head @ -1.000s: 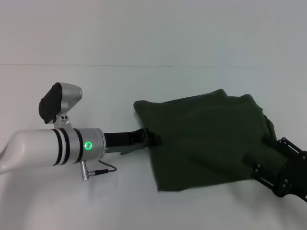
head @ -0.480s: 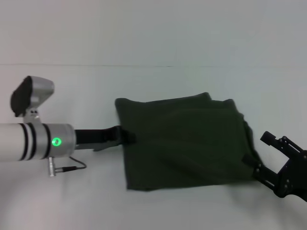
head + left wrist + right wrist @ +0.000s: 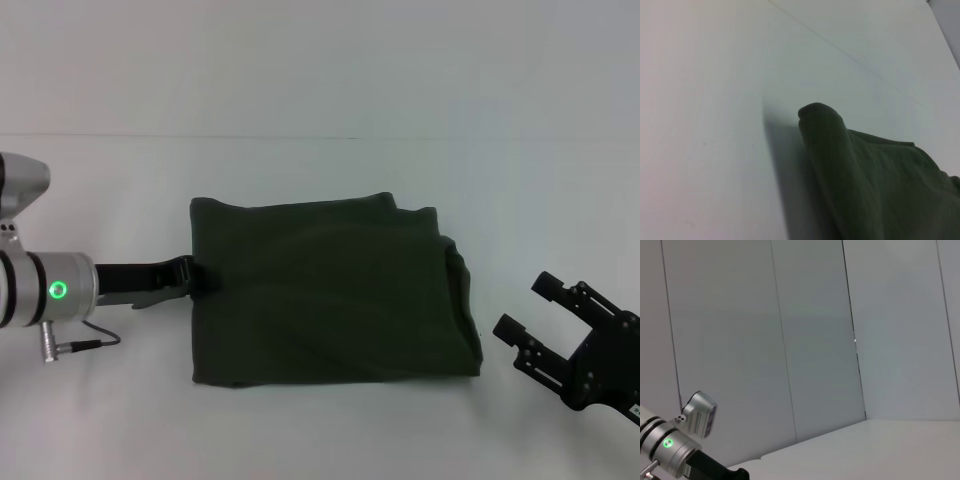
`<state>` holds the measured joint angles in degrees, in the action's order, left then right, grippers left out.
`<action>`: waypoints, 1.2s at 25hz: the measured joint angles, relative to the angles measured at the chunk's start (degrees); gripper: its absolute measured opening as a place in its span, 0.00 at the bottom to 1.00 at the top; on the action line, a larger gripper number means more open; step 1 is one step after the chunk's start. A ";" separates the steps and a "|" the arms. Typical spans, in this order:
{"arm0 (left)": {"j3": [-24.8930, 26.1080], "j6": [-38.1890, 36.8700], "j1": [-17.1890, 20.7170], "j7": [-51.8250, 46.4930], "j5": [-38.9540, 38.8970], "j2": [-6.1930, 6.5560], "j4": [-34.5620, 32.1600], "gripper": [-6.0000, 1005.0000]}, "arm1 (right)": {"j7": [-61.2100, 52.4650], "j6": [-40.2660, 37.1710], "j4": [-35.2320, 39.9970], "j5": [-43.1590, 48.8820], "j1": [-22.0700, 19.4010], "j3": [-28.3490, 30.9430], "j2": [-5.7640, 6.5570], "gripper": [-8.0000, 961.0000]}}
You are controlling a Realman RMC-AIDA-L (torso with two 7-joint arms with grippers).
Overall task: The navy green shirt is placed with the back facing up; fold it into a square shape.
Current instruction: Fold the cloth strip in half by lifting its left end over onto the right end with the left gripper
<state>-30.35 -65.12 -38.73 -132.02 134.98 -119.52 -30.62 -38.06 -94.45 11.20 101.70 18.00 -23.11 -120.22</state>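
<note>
The shirt lies folded into a rough rectangle in the middle of the white table, plain side up, with layered edges showing along its far and right sides. Its left edge is pinched by the left tool, which reaches in low from the left, closed on the cloth at about mid-height of that edge. In the left wrist view the shirt rises in a rounded fold right in front of the camera, casting a shadow on the table. The right tool sits off the shirt's lower right corner, near but apart from the cloth, its two black fingers spread and holding nothing. The right wrist view looks across to a panelled wall, with the left arm at the lower corner.
</note>
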 joint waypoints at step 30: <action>4.51 -15.70 10.37 34.37 -11.13 -4.36 -16.18 0.61 | -0.22 1.69 -0.31 0.07 4.88 -0.78 0.00 0.81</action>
<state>-25.85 -80.82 -28.36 -97.65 123.85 -123.88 -46.80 -38.28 -92.75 10.89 101.77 22.88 -23.89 -120.21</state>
